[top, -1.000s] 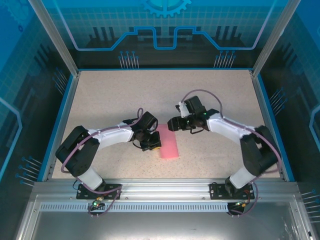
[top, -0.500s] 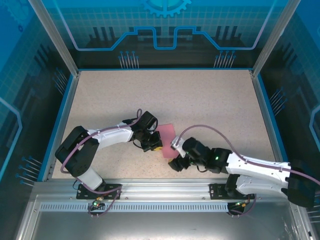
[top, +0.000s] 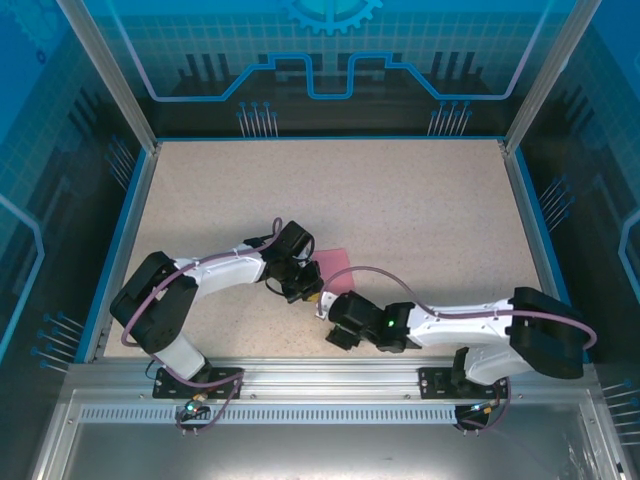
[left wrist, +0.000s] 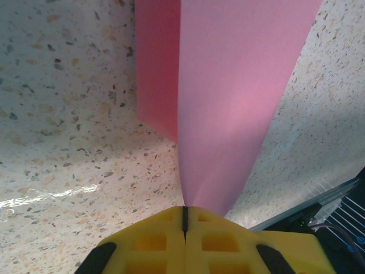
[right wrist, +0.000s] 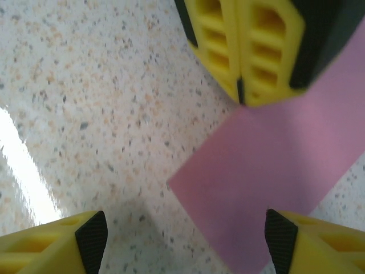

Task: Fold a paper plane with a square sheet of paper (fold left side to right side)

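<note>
Left end effector (left wrist: 184,220) pinched the square sheet of paper (left wrist: 228,85)

Pressed together on one edge of the pink sheet, the left end effector kept it anchored at mid-surface, between the two arms, probably so the layers could not slide on the speckled surface (top: 420,200). Further right, the right end effector (right wrist: 182,242) hung low over the sheet's near corner with fingers spread wide, holding nothing, seemingly lined up to take that free corner.

No writing, brand or number was readable on the paper (top: 337,260), counter (top: 400,200) or back panel (top: 200,60); the panel bore a gear emblem (top: 330,10) at 12 o'clock.
</note>
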Robot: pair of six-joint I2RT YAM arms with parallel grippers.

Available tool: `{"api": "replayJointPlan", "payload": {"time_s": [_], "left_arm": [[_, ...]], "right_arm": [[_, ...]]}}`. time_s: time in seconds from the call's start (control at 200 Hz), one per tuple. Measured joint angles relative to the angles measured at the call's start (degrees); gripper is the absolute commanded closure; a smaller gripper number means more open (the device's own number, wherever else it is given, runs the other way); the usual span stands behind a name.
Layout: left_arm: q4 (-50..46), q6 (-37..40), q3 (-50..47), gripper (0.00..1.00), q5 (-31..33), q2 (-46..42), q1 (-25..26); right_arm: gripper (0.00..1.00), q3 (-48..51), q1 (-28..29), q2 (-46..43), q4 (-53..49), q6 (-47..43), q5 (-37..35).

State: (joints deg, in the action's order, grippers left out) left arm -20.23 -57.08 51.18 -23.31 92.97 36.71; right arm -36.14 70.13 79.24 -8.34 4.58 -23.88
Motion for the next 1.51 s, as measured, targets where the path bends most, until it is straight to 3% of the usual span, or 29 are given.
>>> {"api": "replayJointPlan", "payload": {"time_s": [0.195, 0.33, 0.42, 0.58, 0.725, 0.985, 1.506], "left_arm": [[0.0, 0.0, 0.0, 1.00, -0.2, 0.0, -0.1], [0.0, 0.0, 0.0, 1.00, -0.2, 0.0, -0.3], [-0.1, 0.2, 0.0, 0.96, -0.3, 0.0, -0.6], [-1.1, 1.7, 0.0, 0.73, -0.8, -0.7, -1.7], [-3.3, 4.6, 0.0, 0.66, -0.7, -4.4, -4.3], [-5.8, 9.4, 2.0, 0.83, -1.2, -6.5, -8.2], [-6.3, 18.4, 18.6, 0.91, -4.2, 16.6, -7.7]], "right_arm": [[0.60, -3.3, 0.0, 4.0, 0.8, -1.9, -0.1], [1.00, -3.7, -0.8, 4.0, 0.8, -2.4, 1.7], [1.00, -3.7, -2.1, 3.7, 0.5, -2.3, 4.5], [1.00, -4.1, -5.3, 3.3, -0.7, -1.9, 11.1], [1.00, -4.8, -8.5, 3.2, -2.8, -0.7, 19.3], [1.00, -7.1, -12.2, 3.3, -3.8, 3.4, 30.0], [1.00, -8.5, -16.7, 6.4, -3.8, 9.8, 36.0]]}}
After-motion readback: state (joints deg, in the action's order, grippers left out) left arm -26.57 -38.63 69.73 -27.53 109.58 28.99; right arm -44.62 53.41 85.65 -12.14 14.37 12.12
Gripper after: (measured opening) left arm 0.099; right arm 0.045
